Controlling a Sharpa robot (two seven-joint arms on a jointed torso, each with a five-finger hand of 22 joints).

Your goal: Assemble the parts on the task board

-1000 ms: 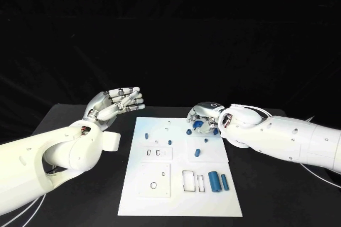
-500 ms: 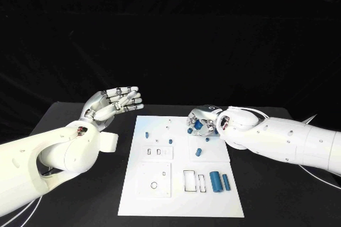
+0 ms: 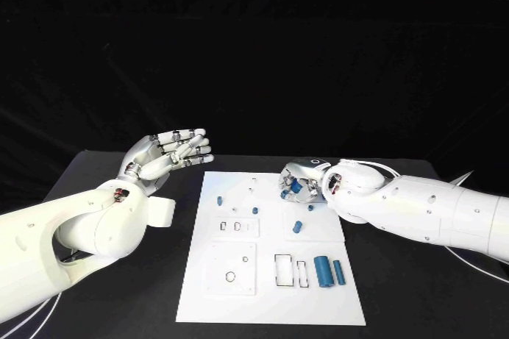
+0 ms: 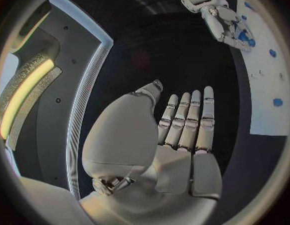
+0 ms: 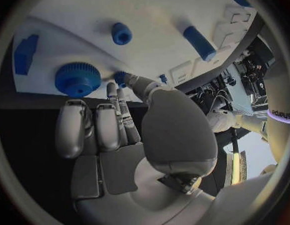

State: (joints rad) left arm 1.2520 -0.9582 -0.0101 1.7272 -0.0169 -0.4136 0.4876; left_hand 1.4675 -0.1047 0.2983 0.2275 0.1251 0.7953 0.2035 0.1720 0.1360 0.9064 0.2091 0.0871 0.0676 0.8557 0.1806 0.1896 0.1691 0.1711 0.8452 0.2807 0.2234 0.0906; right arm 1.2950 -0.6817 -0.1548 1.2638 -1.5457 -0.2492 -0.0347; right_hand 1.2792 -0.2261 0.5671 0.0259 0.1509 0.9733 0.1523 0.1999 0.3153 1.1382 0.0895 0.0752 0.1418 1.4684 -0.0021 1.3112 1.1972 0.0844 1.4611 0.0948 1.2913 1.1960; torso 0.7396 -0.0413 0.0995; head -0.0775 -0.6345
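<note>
Pickup looks under way: we judge the right hand (image 3: 300, 182), fingers curled low over the task board (image 3: 271, 280), must next close on the small blue part (image 5: 77, 78) by its fingertips, though whether it holds anything we cannot tell, while the left hand (image 3: 170, 154) hovers spread and empty.

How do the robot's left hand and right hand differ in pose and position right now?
The left hand is raised beside the white task board, palm open, fingers straight and apart, holding nothing. The right hand is lowered over the board's far corner, among small blue parts. Both are silver hands on white arms.
</note>
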